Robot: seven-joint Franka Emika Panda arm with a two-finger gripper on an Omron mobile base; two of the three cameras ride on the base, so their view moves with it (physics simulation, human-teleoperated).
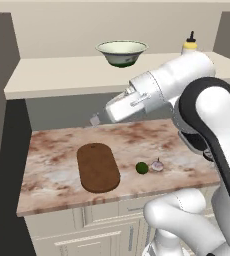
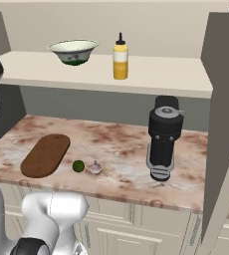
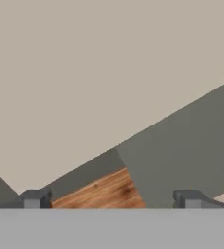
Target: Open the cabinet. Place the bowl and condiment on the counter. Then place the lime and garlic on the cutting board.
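Left base view: cabinet (image 1: 62, 80) open, shelf exposed; bowl (image 1: 122, 53) upright on it, yellow bottle (image 1: 189, 47) farther right, half hidden behind arm. Right base view: bowl (image 2: 72, 52) and bottle (image 2: 120, 57) near each other, apart, both on shelf above counter (image 2: 121, 144). Cutting board (image 2: 46, 155) bare on counter; lime (image 2: 78, 166) and garlic (image 2: 95, 168) just beside its end, close together, off the wood. Dark coffee machine well to the right.

Door step judged done; bowl transfer judged next. Calls for raising to shelf height and closing on bowl rim.

Arm bent over counter below shelf, forearm reaching forward and left. Gripper (image 3: 111, 199) spread wide, nothing between fingertips (image 3: 33, 198), facing pale cabinet surfaces.
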